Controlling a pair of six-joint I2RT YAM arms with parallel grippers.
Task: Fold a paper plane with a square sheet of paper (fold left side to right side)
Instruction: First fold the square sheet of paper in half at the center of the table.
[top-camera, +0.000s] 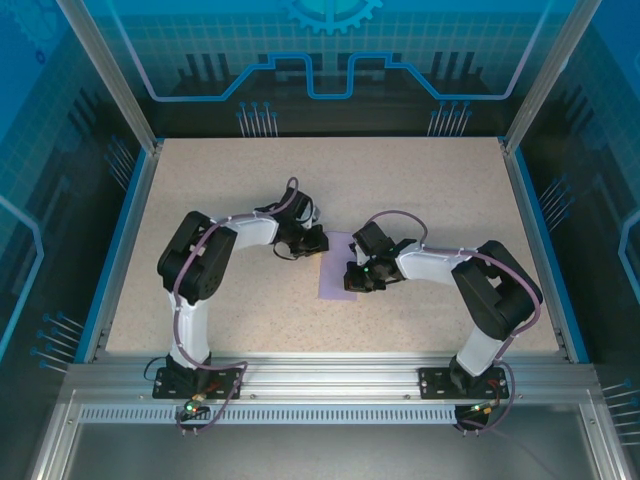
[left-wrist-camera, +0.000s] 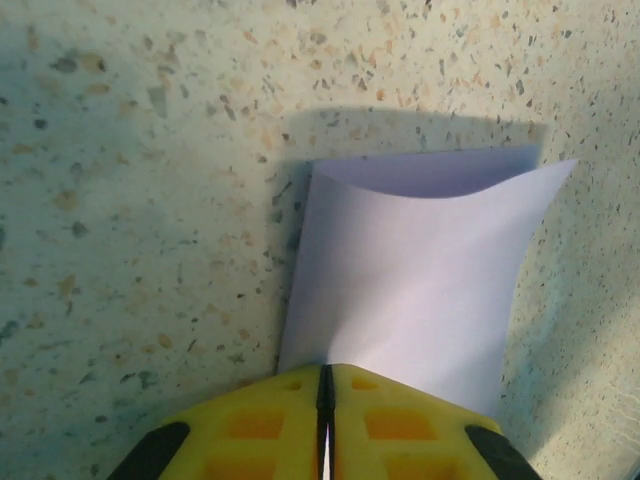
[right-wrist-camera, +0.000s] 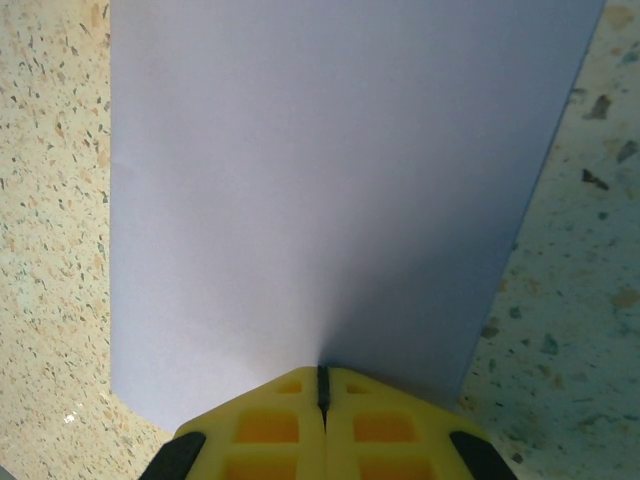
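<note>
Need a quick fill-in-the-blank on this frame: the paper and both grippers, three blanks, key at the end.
1. In the top view, the square sheet of paper lies ___ the two grippers.
2. The left gripper and the right gripper both have their jaws ___, tips at the paper's edge.
3. The fingertips of each gripper are coloured ___.
Missing words: between; nearly shut; yellow.
</note>
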